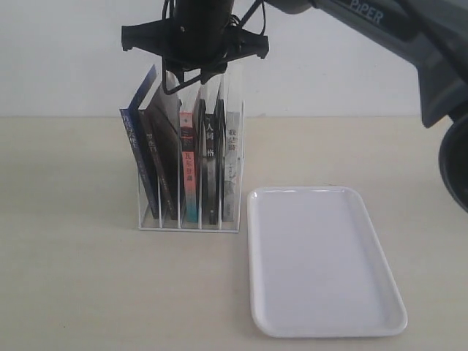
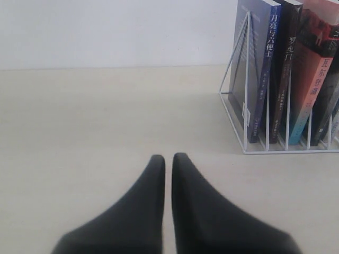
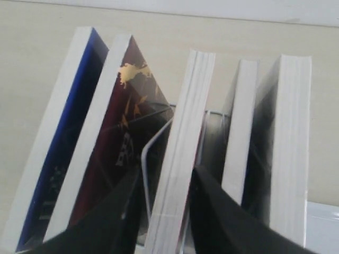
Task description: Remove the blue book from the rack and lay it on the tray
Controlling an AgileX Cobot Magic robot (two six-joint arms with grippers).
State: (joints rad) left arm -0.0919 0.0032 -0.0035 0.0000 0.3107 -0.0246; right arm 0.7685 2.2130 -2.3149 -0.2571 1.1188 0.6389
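The blue book (image 1: 139,161) leans in the leftmost slot of the white wire rack (image 1: 190,227), its top tilted toward the left; its blue spine (image 2: 263,79) and white page edge (image 3: 58,143) also show. My right gripper (image 1: 194,82) hangs over the rack's middle, open. Its jaws (image 3: 167,174) straddle the top of the third book, the red-and-teal one (image 3: 183,148), and a wire divider, two slots from the blue book. One finger is close against that book; the other stands apart. The white tray (image 1: 322,263) lies empty to the right of the rack. My left gripper (image 2: 168,157) is shut, low over bare table.
Other books fill the rack: a black-spined one (image 1: 162,168) beside the blue book, then the red-and-teal one (image 1: 189,168), a black one (image 1: 210,157) and a white one (image 1: 232,161). The right arm (image 1: 380,22) reaches in from the upper right.
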